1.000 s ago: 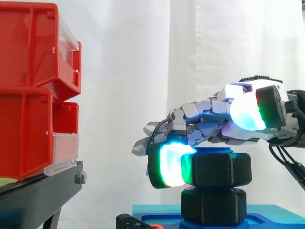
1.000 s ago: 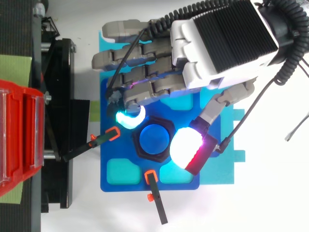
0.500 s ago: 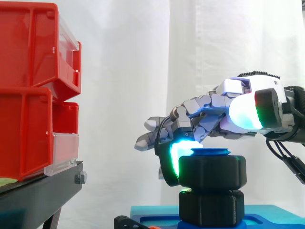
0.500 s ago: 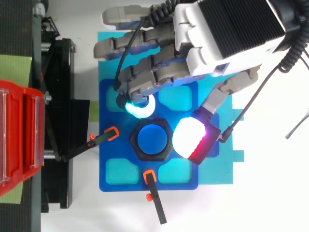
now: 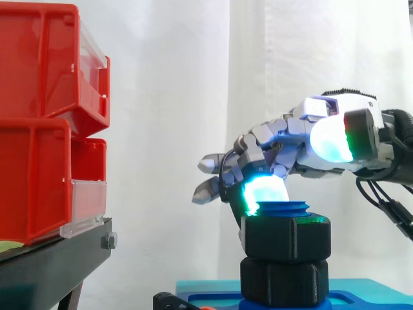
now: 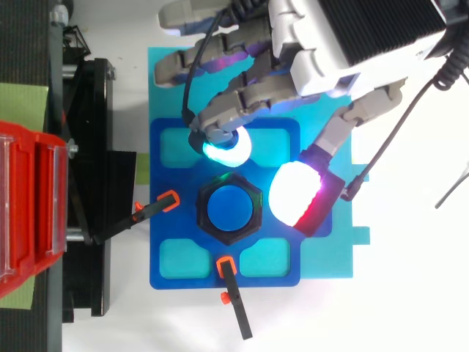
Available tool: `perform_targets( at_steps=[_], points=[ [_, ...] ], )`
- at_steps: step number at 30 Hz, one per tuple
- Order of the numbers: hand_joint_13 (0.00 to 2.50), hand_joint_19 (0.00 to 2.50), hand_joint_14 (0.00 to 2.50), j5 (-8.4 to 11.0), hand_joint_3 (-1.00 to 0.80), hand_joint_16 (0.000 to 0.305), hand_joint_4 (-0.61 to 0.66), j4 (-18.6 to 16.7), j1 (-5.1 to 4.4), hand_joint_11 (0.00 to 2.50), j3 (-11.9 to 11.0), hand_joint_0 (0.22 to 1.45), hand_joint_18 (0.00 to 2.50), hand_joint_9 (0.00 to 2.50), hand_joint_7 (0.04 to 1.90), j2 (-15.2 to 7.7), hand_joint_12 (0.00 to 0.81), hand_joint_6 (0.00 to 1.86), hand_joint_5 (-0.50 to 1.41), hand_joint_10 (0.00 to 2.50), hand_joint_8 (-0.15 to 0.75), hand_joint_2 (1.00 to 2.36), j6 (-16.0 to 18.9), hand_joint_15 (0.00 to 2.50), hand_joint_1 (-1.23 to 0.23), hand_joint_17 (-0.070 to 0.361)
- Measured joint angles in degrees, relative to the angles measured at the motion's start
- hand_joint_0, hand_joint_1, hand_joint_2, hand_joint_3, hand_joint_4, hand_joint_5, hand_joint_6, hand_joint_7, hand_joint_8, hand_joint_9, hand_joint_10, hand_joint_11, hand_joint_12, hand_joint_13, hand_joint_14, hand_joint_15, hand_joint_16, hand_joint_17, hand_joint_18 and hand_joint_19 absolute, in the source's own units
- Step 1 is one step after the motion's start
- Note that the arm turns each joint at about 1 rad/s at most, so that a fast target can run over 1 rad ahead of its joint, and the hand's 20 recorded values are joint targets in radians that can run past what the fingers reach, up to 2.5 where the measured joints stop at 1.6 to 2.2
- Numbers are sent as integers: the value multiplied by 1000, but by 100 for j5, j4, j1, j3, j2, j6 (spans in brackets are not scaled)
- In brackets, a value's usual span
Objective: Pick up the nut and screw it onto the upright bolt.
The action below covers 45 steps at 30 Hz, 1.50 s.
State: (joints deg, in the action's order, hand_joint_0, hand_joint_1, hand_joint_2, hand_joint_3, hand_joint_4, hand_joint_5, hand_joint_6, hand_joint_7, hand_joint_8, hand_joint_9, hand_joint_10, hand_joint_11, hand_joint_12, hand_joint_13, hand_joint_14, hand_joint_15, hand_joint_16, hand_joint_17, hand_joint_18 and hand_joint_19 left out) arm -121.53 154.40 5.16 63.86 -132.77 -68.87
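Lifted back off the nut (image 5: 286, 237), the hand (image 5: 322, 139) hovers just above the bolt (image 6: 230, 208), fingers (image 6: 223, 147) spread and pinching nothing (nut already threaded on, bolt tip showing), more turns probably remaining.

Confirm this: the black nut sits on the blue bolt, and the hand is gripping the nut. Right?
Not quite. The black nut sits on the blue bolt, but the hand is not gripping it: the top view shows its fingertips clear of the nut.
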Motion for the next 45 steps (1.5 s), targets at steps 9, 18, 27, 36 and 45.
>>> perform_targets(
  at_steps=[9,18,27,36,45],
  points=[
    [261,0,0,-190,-500,30,224,222,101,0,-395,485,0,737,730,2,279,502,-141,0,240,1000,-74,0,-133,67],
    [66,0,0,21,-500,37,194,218,-19,0,-197,477,0,508,613,-3,303,501,-176,0,215,1000,-141,0,-76,84],
    [18,0,0,345,-500,39,177,250,-243,0,-23,473,0,435,629,-3,310,501,-188,0,216,1000,-136,0,-37,89],
    [25,0,0,361,-500,39,204,541,-330,0,-15,480,0,430,703,-3,314,502,-176,0,225,1000,-140,0,-59,89],
    [91,0,0,403,-500,37,249,582,-379,0,-14,493,0,507,948,-1,309,504,-133,0,250,1000,-128,0,-109,83]
  ],
)
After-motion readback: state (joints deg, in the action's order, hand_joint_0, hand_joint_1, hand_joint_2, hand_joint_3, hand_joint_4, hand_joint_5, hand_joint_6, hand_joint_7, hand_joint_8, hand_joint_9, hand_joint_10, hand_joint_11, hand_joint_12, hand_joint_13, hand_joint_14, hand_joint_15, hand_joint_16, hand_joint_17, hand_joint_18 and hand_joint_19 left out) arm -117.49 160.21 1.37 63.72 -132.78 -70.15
